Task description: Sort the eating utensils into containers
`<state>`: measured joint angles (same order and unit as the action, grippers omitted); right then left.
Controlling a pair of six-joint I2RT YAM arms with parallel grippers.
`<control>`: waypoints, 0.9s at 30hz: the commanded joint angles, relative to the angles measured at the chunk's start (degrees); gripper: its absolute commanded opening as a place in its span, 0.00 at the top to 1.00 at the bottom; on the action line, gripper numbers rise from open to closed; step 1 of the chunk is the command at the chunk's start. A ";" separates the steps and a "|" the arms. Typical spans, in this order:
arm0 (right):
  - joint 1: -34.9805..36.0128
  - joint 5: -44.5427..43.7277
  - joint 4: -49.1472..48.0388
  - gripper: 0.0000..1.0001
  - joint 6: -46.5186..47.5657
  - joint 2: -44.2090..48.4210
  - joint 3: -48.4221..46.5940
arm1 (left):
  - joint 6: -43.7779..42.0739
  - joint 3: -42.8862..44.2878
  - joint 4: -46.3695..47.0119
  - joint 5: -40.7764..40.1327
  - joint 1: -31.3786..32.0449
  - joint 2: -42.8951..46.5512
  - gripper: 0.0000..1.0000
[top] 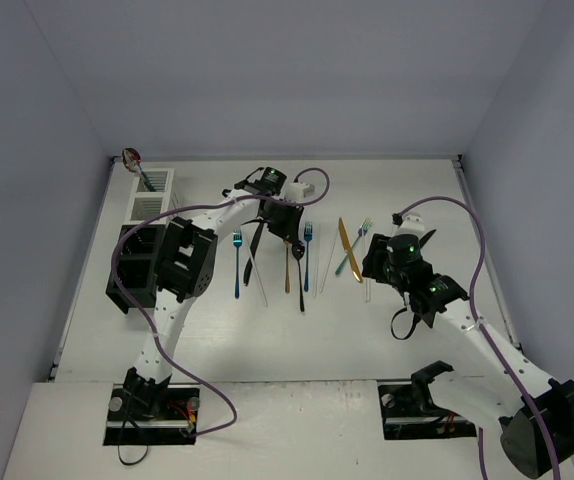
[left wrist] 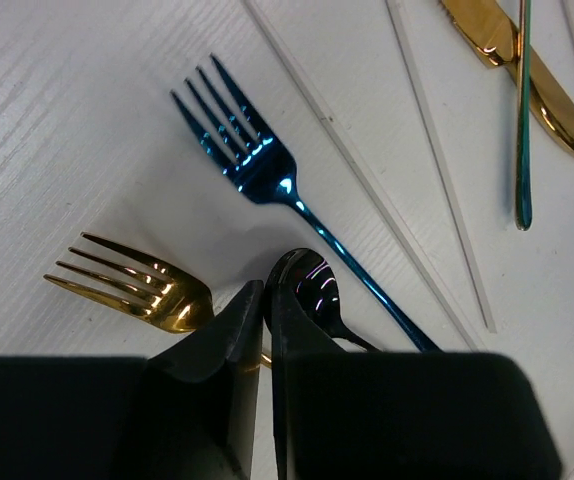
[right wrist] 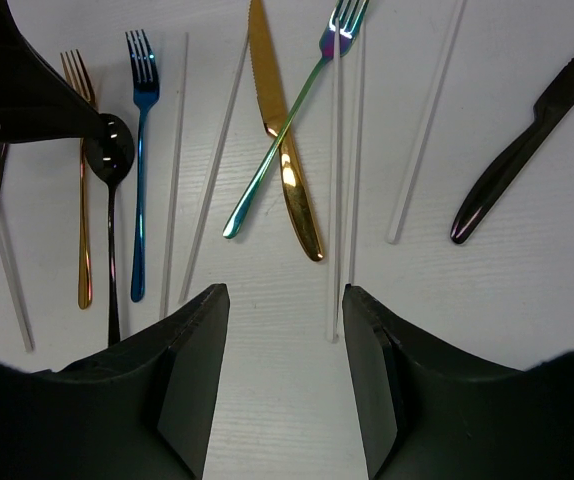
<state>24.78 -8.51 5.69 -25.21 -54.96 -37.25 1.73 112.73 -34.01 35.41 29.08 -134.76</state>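
Several utensils lie in a row mid-table: a blue fork [left wrist: 252,165], a gold fork [left wrist: 137,285], a black spoon [left wrist: 312,285], a gold knife [right wrist: 282,150], a teal fork [right wrist: 257,180] and pale chopsticks [right wrist: 337,200]. My left gripper [left wrist: 265,290] is shut with its tips on the rim of the black spoon's bowl; the spoon [right wrist: 112,155] still rests on the table. My right gripper [right wrist: 285,300] is open and empty, hovering just right of the gold knife, with chopstick ends by its right finger. White caddies [top: 153,195] and black caddies [top: 132,268] stand at the left.
A pink-bowled spoon [top: 130,157] sticks out of the far white caddy. Another blue fork [top: 237,265] and a black knife [top: 257,240] lie left of my left gripper [top: 293,243]. A second black knife [right wrist: 527,150] lies right of my right gripper [top: 379,265]. Walls close three sides.
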 commanded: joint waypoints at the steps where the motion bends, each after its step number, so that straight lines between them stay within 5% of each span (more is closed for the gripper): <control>1: -0.13 -0.19 -1.74 0.53 0.65 0.25 -0.59 | -0.80 1.05 0.53 1.95 -0.43 5.27 1.00; 17: -0.02 1.39 -1.74 0.53 0.46 0.47 -1.16 | -1.40 -2.70 0.71 -3.43 -1.13 20.57 1.00; 27: -0.03 1.75 -1.74 0.53 0.83 1.05 -1.46 | -1.55 -6.16 1.98 -27.53 -2.74 33.20 1.00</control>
<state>24.80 -7.01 5.68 -25.21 -54.94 -37.26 0.95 106.49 -34.48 22.35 28.15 -110.26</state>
